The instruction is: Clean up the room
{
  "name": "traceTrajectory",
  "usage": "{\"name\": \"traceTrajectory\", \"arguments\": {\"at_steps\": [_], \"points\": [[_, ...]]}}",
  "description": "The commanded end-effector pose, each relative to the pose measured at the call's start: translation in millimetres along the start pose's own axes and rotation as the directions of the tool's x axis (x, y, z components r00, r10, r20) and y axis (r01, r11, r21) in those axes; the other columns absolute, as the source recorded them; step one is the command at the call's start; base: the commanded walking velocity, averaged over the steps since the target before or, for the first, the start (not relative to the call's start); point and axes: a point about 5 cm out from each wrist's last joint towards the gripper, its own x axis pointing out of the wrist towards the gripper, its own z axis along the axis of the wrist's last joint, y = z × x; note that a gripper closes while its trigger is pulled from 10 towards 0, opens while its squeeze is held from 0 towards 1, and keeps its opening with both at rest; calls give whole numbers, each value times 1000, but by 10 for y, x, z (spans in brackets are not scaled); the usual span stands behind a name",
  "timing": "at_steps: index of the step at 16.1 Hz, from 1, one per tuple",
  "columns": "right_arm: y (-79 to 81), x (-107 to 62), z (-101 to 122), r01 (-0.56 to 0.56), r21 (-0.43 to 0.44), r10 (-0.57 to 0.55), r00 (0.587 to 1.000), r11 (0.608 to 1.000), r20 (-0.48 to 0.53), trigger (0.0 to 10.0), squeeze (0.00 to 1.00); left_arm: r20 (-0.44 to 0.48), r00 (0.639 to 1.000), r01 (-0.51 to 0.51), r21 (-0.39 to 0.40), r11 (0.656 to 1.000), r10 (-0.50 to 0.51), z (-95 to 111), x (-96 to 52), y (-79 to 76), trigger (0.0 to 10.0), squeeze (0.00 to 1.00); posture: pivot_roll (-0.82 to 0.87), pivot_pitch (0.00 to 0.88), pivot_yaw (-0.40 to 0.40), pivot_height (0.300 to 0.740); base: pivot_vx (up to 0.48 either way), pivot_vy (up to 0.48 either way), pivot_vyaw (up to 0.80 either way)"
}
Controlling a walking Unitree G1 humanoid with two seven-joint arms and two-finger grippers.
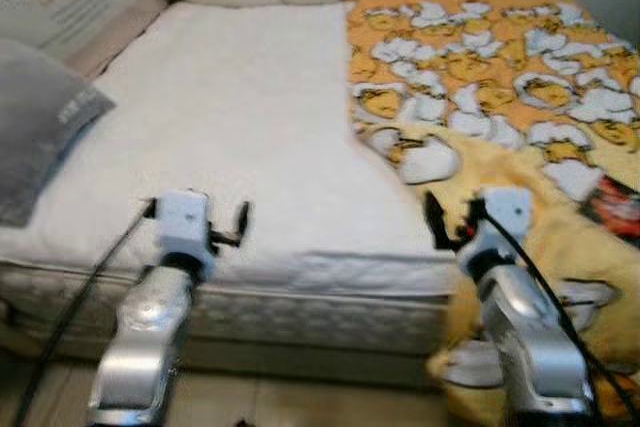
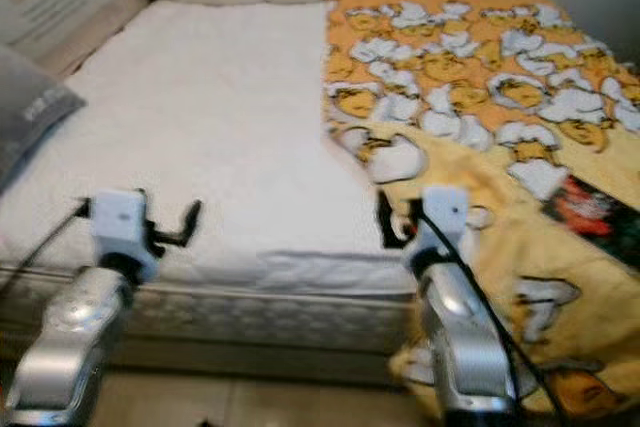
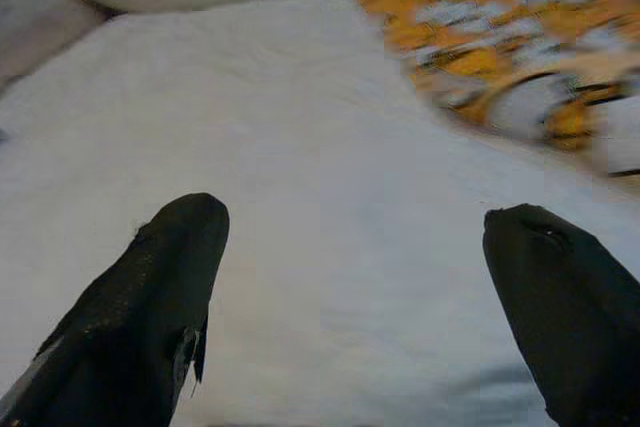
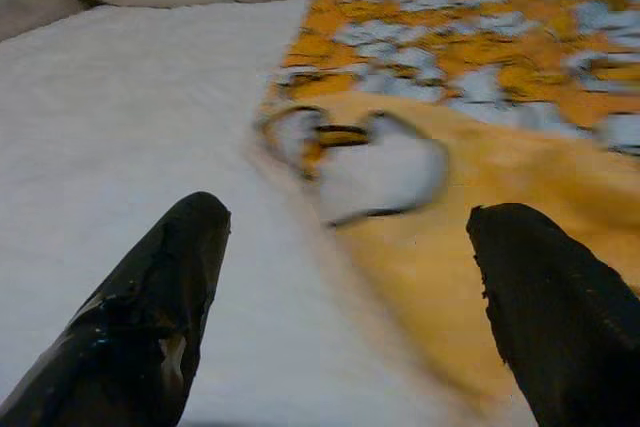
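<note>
I judge the yellow duck-print blanket (image 1: pixel 500 97) soft, light and floppy; grasp its folded edge at 12 o'clock of my right gripper (image 4: pixel 345 297). Both grippers' fingers are spread, left gripper (image 3: pixel 355 297) empty over the bed (image 1: pixel 240 127).

We're looking at a yellow-orange blanket (image 1: pixel 500 77) printed all over with white-and-yellow cartoon ducks, spread across just the right half of the white mattress (image 1: pixel 230 137). Its left edge runs roughly down the middle of the mattress, a bit rumpled near the front, and its near end spills over the mattress's front right corner and hangs down toward the floor. The left half of the mattress is bare white.
</note>
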Motion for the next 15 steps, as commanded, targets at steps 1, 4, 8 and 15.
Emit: {"name": "traceTrajectory", "arguments": {"at_steps": [1, 4, 8, 15], "points": [[28, 25, 54, -10, 12, 9, 1000, 1000, 28, 10000, 0, 18, 1000, -24, 24, 999, 23, 53, -4, 71, 10000, 1000, -7, 0, 35, 740, 0, -480, 0], [34, 49, 67, -17, -10, 17, 999, 1000, 28, 10000, 0, 15, 1000, -23, 23, 999, 23, 45, -5, 72, 10000, 1000, -9, 0, 36, 740, 0, -480, 0], [29, 67, 76, -21, -33, 22, 999, 999, 30, 10000, 0, 16, 1000, -20, 27, 999, 19, 53, 6, 71, 10000, 1000, -16, 0, 42, 740, 0, -480, 0], [-2, 59, 54, -14, -31, 14, 1000, 999, 16, 10000, 0, 12, 1000, -6, 37, 999, 6, 53, 21, 60, 10000, 1000, -25, 0, 55, 740, 0, -480, 717]]}}
